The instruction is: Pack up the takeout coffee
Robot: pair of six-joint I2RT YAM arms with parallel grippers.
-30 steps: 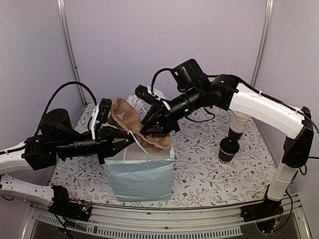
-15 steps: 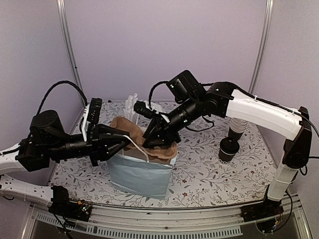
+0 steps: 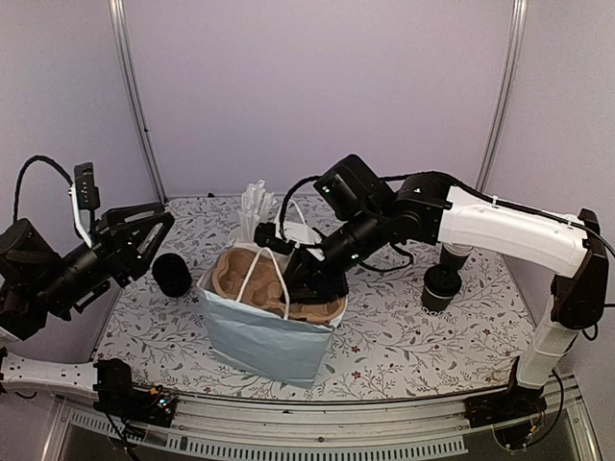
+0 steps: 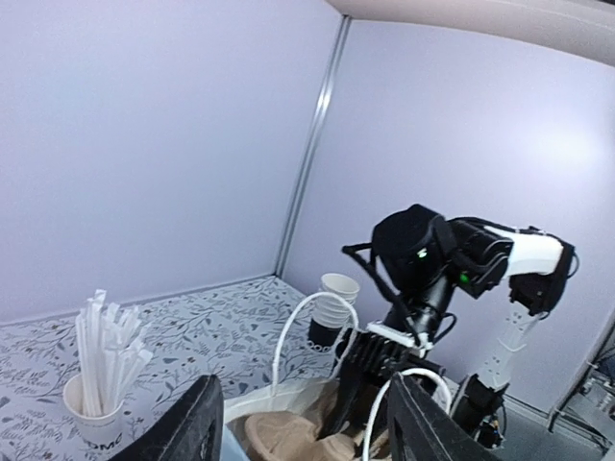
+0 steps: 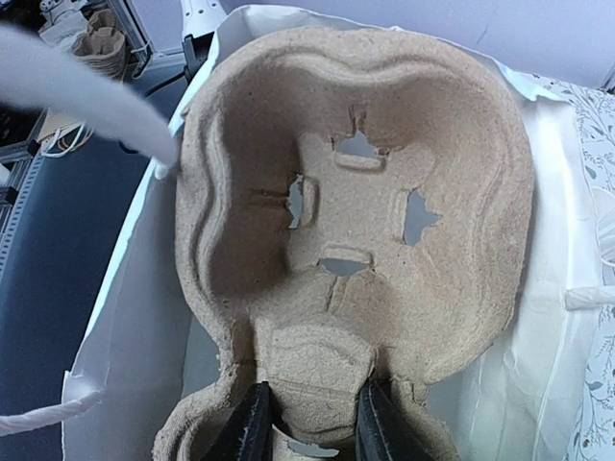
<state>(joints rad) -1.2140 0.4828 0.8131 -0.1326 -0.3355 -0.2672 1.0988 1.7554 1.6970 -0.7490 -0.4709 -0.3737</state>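
The brown moulded-pulp cup carrier sits in the mouth of the pale blue paper bag. My right gripper reaches into the bag and is shut on the carrier's raised middle ridge; its black fingers press on both sides of it. The carrier's open cup hole faces the wrist camera. My left gripper hangs open left of the bag, touching nothing, its fingers wide apart. A stack of white paper cups, black only at the bottom, stands at the right. A black lid shows on a black cup there.
A white cup of white straws stands behind the bag. A black round object lies on the table between my left gripper and the bag. The bag's white handles arch over the carrier. The floral tablecloth covers the table.
My left gripper opened, let go at the bag's left rim and drew back to the left. My right gripper lowered the carrier into the bag, which shifted slightly.
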